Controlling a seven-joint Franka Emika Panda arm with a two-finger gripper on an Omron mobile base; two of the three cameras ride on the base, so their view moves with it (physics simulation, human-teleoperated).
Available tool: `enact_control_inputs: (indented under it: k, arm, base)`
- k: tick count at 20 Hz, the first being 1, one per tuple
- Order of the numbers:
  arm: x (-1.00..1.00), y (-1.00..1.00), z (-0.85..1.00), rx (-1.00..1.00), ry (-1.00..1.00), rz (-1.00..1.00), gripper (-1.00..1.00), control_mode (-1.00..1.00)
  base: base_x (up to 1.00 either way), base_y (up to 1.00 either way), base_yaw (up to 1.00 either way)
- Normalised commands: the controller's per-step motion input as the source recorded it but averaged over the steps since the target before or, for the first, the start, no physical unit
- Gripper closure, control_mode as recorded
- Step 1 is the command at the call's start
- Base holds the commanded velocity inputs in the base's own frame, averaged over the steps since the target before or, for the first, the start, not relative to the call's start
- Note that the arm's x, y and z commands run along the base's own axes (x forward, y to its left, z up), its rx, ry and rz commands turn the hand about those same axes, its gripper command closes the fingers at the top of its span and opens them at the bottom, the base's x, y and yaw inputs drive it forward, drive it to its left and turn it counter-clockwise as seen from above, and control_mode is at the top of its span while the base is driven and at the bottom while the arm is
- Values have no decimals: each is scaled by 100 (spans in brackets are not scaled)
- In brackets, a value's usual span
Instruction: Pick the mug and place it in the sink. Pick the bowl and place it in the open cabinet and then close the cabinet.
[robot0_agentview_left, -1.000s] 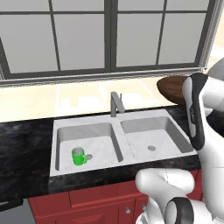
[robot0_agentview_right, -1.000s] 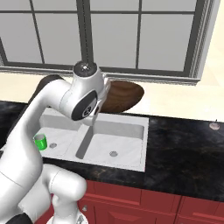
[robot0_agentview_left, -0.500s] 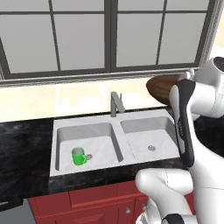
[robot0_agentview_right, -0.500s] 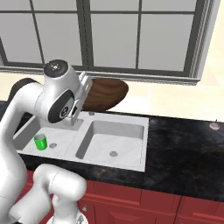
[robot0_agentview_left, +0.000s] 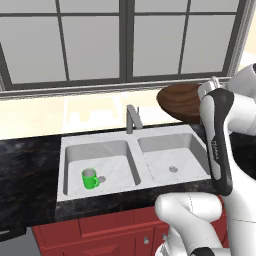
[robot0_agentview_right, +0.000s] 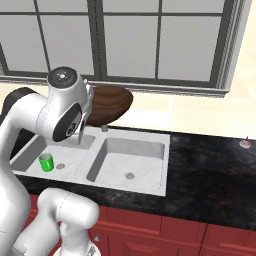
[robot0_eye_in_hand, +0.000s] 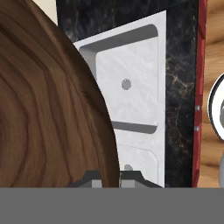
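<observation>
Mug (robot0_agentview_left: 90, 179) is sitting in the left basin of the sink (robot0_agentview_left: 172, 149): first part done. Hand (robot0_eye_in_hand: 108, 180) is pinching the rim of the bowl (robot0_agentview_right: 106, 104), carrying it raised above the worktop. Cabinet placement and closing are remaining.

The mug (robot0_agentview_left: 90, 179) is small and bright green, and it stands upright on the floor of the left basin of the sink (robot0_agentview_left: 150, 140), with its handle turned toward the round drain just beside it. The sink is light grey and marbled, with two basins, each with a round drain, and a squared grey faucet at the back between them. The bowl (robot0_agentview_right: 107, 105) is wide, shallow and dark brown with clear wood grain; it is up in the air above the sink, tilted on its side.
</observation>
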Motion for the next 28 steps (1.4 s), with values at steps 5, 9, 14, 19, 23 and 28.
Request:
enact_control_inputs:
  k: [5,9,14,19,23,28]
  arm:
    - [-14,9,4,0,0,15,100,-100]
    - [-39,7,0,0,0,5,100,-100]
    - [-24,5,0,0,0,1,100,100]
    - [0,0,0,0,0,0,100,100]
    - [0,0,0,0,0,0,100,100]
    - [0,0,0,0,0,0,100,100]
  base:
    - [0,0,0]
    - [0,0,0]
    - [-20,9,0]
    - [-99,6,0]
    - [-100,43,-4]
    - [-100,68,-13]
